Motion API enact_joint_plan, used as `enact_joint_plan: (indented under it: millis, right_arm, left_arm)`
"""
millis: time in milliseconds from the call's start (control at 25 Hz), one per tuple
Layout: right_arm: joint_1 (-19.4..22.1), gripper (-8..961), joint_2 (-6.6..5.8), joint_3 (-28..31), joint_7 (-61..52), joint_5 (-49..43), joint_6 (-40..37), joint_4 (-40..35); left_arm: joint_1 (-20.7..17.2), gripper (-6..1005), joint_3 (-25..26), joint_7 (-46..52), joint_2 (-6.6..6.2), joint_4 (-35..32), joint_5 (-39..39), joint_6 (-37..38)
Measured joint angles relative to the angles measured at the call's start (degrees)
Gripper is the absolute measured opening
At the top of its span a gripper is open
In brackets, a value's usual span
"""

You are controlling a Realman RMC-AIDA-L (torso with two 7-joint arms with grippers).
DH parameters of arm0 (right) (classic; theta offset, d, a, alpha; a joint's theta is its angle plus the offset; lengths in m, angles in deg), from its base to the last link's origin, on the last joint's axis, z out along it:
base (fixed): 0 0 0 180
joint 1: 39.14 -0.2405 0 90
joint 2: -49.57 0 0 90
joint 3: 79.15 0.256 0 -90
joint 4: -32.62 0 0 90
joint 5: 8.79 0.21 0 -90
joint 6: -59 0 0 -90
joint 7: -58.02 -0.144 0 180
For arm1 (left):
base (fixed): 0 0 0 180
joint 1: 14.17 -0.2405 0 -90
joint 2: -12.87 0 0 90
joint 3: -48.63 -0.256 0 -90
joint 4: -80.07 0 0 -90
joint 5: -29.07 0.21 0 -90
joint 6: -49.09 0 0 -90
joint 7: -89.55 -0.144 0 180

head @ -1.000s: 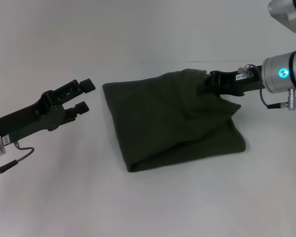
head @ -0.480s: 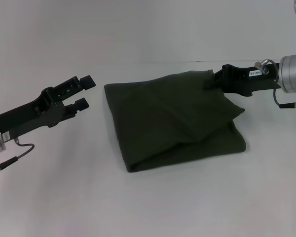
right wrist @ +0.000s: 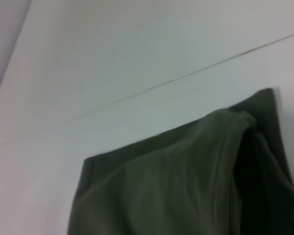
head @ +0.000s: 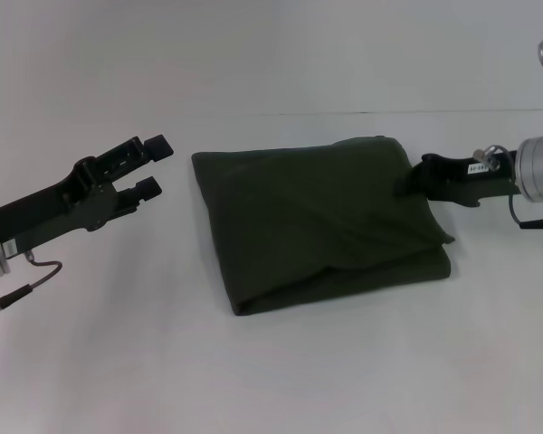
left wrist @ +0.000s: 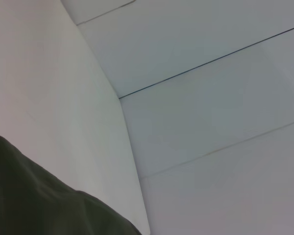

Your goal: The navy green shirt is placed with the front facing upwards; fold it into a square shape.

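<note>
Over on the left, the left tool (head: pixel 152 165) hovers above the bench (head: pixel 90 344), its two fingers spread apart with nothing between them, pointing toward the cloth but well short of its near edge. That arm looks idle for the moment.

Centre stage, the navy green shirt (head: pixel 317 221) lies on the bench as a compact folded packet, plain green side up, no print showing. It is roughly four-sided but not quite square: the far edge runs fairly straight, while the top layer sits skewed, with a diagonal crease and a lower layer peeking out along the front edge.

On the right, the right tool (head: pixel 407 183) sits at the packet's right edge, just by the far right corner, low to the bench. Its fingers are pinching the fabric; the dark tips merge with the dark cloth. The right wrist view shows the whole far edge of the shirt, rumpled and slightly raised.

The folding looks nearly finished. The step in hand seems to be settling that right corner. Next would likely come letting go cleanly and backing away without dragging the top layer.
</note>
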Motion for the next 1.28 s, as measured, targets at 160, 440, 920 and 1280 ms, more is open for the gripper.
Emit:
enact_joint_plan:
  millis: [160,440,920,1280]
  right_arm:
    - [-0.33,81,0.00,-1.79,0.00,-0.35,1.76,1.46]
    - [-0.44,80,0.00,-2.73,-0.41,-0.39,2.50,1.08]
    - [0.15,216,-1.84,-2.85,-0.15,-0.38,-0.35,0.48]
    - [2.08,484,-5.44,-2.36,-0.71,-1.61,-3.81,-0.73]
  left_arm:
    - [0.05,935,0.06,-0.03,0.01,0.49,0.00,-0.08]
    - [0.03,935,0.08,-0.06,0.03,0.69,0.00,-0.28]
    - [0.04,935,-0.04,0.11,-0.35,0.68,0.44,-0.21]
    - [-0.22,935,0.05,0.11,-0.37,0.63,0.38,0.16]
